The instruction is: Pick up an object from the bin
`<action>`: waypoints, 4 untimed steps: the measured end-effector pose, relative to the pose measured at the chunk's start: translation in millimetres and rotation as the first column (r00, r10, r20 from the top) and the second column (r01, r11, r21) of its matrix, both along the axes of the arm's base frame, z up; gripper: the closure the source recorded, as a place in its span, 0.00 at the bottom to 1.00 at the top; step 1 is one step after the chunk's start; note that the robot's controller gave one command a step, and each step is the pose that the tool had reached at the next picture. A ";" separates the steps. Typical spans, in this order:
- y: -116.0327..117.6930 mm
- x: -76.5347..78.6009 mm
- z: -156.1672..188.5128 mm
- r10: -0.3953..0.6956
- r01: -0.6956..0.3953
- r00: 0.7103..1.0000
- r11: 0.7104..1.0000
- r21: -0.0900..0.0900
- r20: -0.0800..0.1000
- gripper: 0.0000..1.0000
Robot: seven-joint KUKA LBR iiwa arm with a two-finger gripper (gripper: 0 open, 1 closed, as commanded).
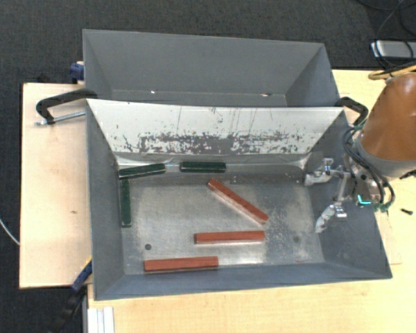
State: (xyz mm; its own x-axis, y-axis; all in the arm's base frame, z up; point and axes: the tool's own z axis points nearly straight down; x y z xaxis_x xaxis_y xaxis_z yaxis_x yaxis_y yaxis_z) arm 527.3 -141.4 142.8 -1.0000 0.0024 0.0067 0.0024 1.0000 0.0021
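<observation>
We see the gripper (324,194), fingers apparently spread apart, well to the right of the slanted red bar (238,200).

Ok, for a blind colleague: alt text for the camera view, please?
The gripper hangs with open fingers, holding nothing, by the right wall of a grey bin. Three red-brown bars lie on its floor, three dark green bars at its far left corner.

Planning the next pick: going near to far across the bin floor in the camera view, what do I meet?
Nearest red-brown bar → second red-brown bar → slanted red-brown bar → dark green bar at back centre.
</observation>
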 end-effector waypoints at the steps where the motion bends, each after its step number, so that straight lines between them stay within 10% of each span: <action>1: 0.3 2.1 4.2 0.002 -0.002 1.000 1.000 -0.002 0.008 0.00; 2: 115.1 23.1 -65.1 0.175 -0.175 0.985 0.985 -0.005 0.007 1.00; 3: 117.9 23.3 -68.9 0.176 -0.176 0.984 0.984 -0.003 0.016 0.00; 4: 117.0 20.9 -66.2 0.177 -0.177 0.984 0.984 -0.001 -0.002 1.00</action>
